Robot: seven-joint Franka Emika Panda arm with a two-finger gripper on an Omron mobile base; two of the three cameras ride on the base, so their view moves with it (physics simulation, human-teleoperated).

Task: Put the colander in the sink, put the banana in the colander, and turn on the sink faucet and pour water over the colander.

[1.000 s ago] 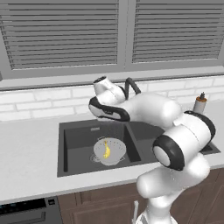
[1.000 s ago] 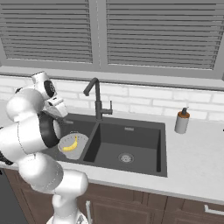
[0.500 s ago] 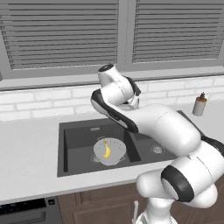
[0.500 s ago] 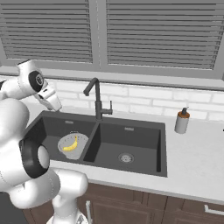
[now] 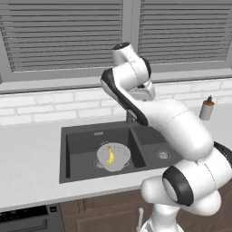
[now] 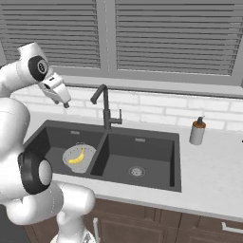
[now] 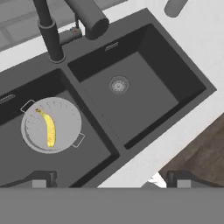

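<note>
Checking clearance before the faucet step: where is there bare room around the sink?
Free: the sink's right basin around its drain, and counter between sink and soap bottle. Crowded: the left basin, where the colander holds the banana.

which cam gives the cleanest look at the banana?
Hand view: it looks straight down on the banana, whole and unblocked, lying in the colander. Both base views show the banana smaller and at a slant, still inside the colander in the sink's left basin.
</note>
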